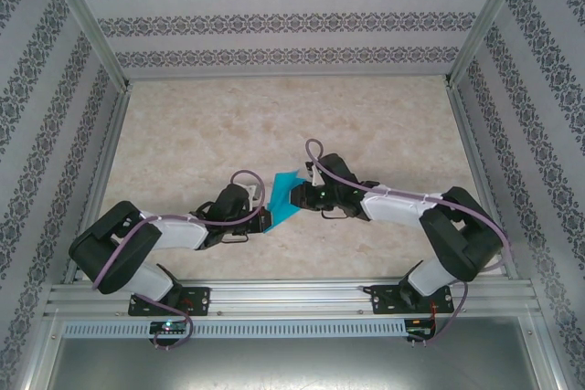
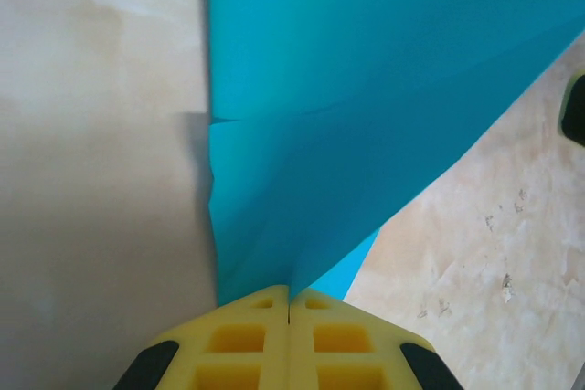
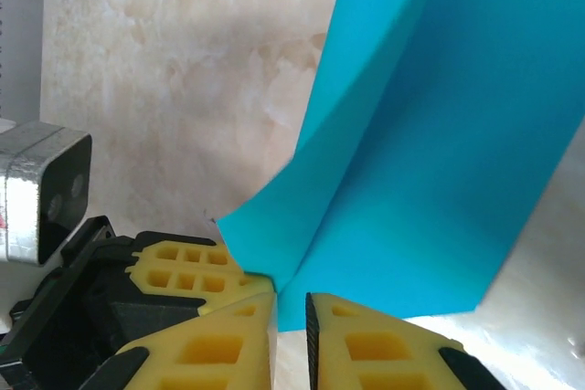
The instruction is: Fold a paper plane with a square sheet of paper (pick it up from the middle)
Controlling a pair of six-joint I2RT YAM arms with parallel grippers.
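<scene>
Square sheet of paper [image 1: 284, 196], partly folded, sits mid-worktop [image 1: 274, 125] between both arms. Left end effector [image 2: 290, 303] is clamped shut on its narrow near corner, and the sheet fans away ahead. Right end effector [image 3: 291, 317]: jaws a slit apart, crease right at their mouth, seemingly unpinched. Top view gives the long axis, near-left to far-right. Right wrist view reveals a raised flap that looks flat from above.
</scene>
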